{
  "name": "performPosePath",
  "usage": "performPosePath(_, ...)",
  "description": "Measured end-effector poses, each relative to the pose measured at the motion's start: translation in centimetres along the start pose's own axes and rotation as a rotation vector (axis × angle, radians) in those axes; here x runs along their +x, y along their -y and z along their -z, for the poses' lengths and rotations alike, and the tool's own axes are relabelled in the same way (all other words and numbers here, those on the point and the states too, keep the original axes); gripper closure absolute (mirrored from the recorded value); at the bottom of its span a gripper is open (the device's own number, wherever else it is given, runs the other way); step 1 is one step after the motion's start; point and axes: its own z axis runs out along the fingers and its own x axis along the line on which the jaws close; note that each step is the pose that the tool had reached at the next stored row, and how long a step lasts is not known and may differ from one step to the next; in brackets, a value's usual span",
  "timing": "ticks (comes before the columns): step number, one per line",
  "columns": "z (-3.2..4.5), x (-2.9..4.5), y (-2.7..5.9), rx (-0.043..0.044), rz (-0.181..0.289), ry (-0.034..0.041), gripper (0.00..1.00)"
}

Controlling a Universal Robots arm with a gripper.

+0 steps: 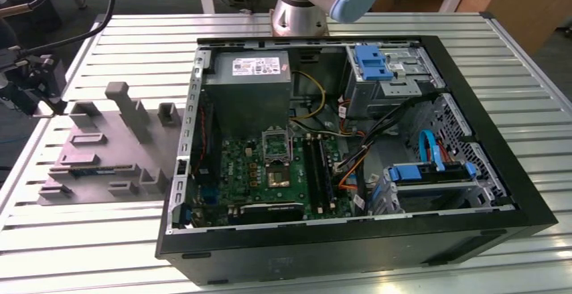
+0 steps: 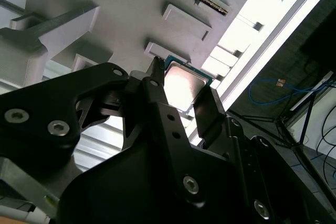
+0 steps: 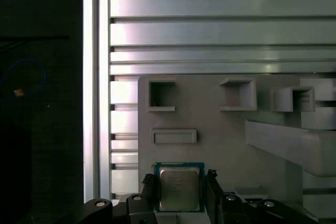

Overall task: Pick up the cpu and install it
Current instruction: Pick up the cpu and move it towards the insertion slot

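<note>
The cpu [image 3: 179,187] is a small square chip with a silvery top and a thin green rim. It sits between the two black fingers of my gripper [image 3: 180,195], one finger against each side edge. In the second wrist view the cpu [image 2: 185,83] shows between the same fingers [image 2: 155,90], with the gripper [image 2: 184,100] shut on it just over the grey fixture [image 2: 131,9]. In the exterior view my gripper [image 1: 40,96] hangs over the exterior view's left end of the fixture [image 1: 98,153]. The metal-framed socket [image 1: 277,144] lies on the green motherboard inside the open PC case [image 1: 500,173].
The grey fixture carries several raised holders and square pockets [image 3: 161,95]. The slatted metal table [image 1: 107,240] ends close to the gripper, with dark floor and cables beyond the edge [image 3: 42,103]. The arm's base [image 1: 299,13] stands behind the case. Cables and drive bays crowd the case's right half.
</note>
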Motion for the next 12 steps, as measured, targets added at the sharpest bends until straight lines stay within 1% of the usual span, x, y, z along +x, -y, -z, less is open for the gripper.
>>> performPosePath(12, 0.09, -0.02, -0.01, 0.0000, 0.000, -0.0001, 0.53)
